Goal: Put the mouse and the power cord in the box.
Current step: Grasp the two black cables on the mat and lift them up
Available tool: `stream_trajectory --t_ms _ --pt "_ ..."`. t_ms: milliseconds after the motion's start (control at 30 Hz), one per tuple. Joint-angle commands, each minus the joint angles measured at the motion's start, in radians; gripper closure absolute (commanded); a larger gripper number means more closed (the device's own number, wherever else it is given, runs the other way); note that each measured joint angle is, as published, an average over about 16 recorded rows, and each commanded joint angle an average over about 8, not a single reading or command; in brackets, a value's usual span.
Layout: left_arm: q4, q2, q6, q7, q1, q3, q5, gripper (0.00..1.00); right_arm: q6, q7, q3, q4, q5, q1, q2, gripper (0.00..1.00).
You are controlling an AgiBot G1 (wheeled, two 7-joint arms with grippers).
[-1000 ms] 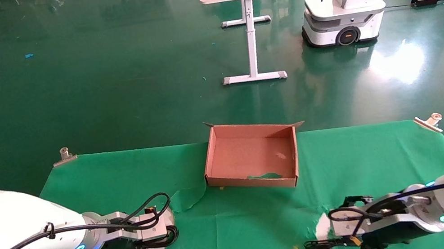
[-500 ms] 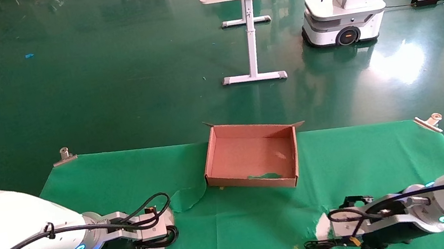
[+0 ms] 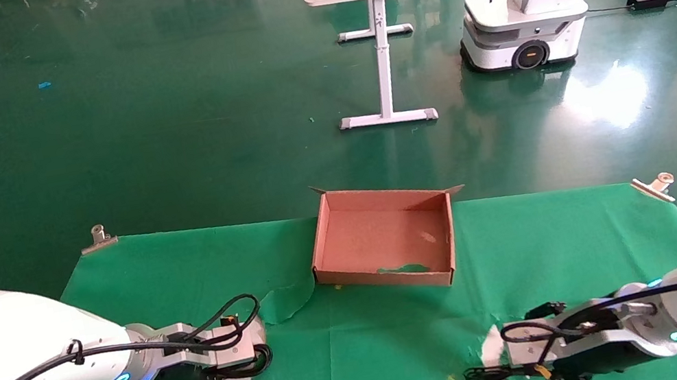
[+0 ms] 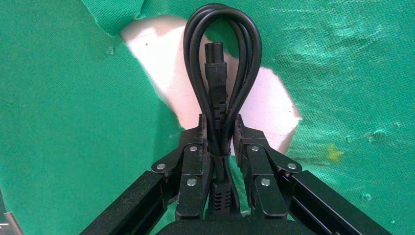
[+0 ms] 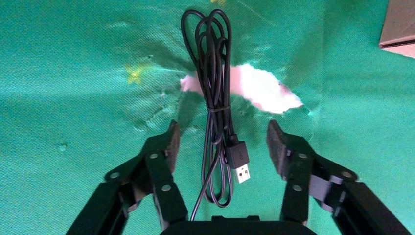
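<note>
My left gripper (image 4: 219, 142) pinches the thick black looped power cord (image 4: 221, 63) low on the green cloth, left of the brown cardboard box (image 3: 382, 238) — ready to lift. My right gripper (image 5: 222, 142) hangs spread around the mouse's thin black USB cable (image 5: 215, 98), right of the box — the mouse itself is hidden.

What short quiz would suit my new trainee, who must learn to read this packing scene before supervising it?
1. True or false: the left claw is shut on the power cord.
2. What lies between the open fingers of the right claw: A) mains plug, B) the mouse's thin cable, C) nothing?
3. What is in the box?

Key:
1. True.
2. B; its USB plug shows there.
3. Nothing; only bare cardboard shows.
</note>
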Motion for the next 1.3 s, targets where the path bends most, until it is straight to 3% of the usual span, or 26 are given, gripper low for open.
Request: stream_trajectory --t_ms 33,733,1033,1167,1300 --pt "0.0 0.0 0.0 0.0 0.0 0.0 0.0 1.0 0.0 -0.002 0.0 0.0 0.001 0.0 0.0 1.0" --pt "0.0 0.0 0.0 0.0 0.0 0.0 0.0 1.0 -0.001 0.045 0.022 -0.015 0.021 0.017 0.008 1.0" --pt "-0.007 -0.006 0.007 -0.003 -0.01 -0.01 -0.015 1.0 -0.113 0.162 0.13 -0.125 0.176 0.162 0.077 1.0" --pt "-0.05 -0.032 0.054 -0.014 -0.055 -0.051 -0.085 1.0 -0.15 0.193 0.17 -0.174 0.221 0.233 0.124 1.0" --pt "-0.109 -0.049 0.103 -0.036 -0.115 -0.11 -0.183 1.0 -0.137 0.192 0.189 -0.225 0.221 0.29 0.147 1.0"
